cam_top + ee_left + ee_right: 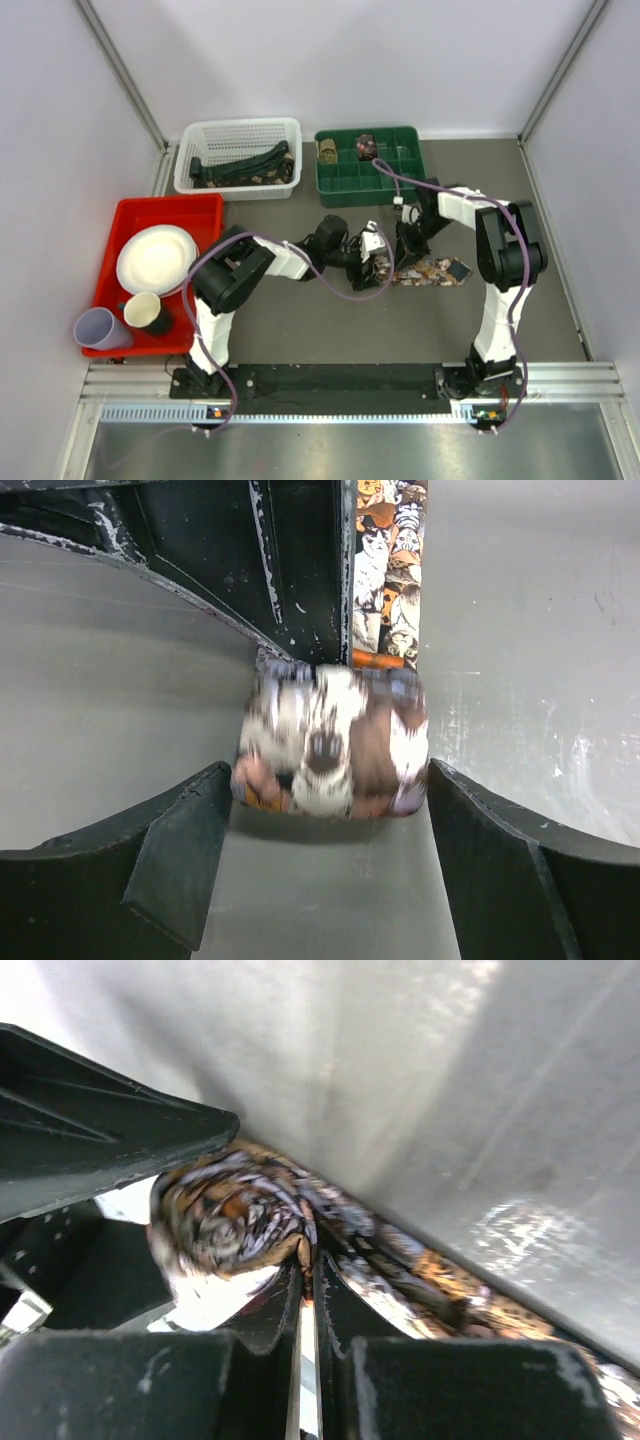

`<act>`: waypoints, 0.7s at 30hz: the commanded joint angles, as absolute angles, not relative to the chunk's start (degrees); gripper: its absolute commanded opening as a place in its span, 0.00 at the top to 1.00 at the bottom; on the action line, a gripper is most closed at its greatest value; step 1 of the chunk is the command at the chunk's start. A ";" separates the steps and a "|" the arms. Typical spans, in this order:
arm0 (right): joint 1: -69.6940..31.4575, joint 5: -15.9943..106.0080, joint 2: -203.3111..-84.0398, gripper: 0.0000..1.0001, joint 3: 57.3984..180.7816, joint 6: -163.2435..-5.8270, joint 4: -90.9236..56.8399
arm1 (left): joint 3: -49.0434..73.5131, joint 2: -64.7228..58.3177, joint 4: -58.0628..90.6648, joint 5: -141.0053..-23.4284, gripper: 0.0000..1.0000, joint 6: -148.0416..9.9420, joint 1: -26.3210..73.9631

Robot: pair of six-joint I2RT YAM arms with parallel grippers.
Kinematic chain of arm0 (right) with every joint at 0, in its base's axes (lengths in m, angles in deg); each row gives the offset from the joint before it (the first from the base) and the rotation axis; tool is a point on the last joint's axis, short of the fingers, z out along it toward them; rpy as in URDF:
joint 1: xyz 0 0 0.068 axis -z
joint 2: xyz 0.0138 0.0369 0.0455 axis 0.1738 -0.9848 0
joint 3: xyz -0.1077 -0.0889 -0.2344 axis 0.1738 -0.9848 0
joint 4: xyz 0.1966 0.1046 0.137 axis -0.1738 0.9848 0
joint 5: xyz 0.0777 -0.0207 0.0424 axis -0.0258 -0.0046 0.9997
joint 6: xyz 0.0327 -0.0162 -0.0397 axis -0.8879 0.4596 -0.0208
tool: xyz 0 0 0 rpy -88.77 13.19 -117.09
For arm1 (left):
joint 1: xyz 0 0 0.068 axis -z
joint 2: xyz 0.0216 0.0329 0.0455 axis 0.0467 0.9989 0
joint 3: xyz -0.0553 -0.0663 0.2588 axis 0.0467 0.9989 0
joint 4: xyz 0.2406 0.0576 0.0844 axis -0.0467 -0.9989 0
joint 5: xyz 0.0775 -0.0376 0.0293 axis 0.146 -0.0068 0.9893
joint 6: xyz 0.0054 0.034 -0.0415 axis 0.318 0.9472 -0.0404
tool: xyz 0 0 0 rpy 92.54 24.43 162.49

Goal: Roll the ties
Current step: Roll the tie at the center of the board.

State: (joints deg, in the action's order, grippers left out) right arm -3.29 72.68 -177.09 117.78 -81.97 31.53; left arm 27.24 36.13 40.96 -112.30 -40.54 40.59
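My left hand (328, 780) is released, its fingers either side of the patterned tie's coil (330, 745) at the middle of the table (300, 320). My right hand (308, 1260) is clenched shut, tips against the coil. The unrolled strip (440, 270) runs flat rightward, nearer my right arm.

Grey table (330, 335), white walls (350, 60)
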 commanded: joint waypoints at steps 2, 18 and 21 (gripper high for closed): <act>-7.21 56.88 -179.66 1.00 117.37 -79.74 26.05 | 24.99 40.38 51.18 -116.40 0.19 -44.90 41.18; -7.83 61.52 -180.81 1.00 115.17 -82.29 22.18 | 25.25 44.18 48.86 -114.74 0.69 -46.25 42.85; -7.75 64.86 -180.28 1.00 117.45 -81.68 24.63 | 26.83 41.37 41.64 -111.59 0.76 -38.79 42.85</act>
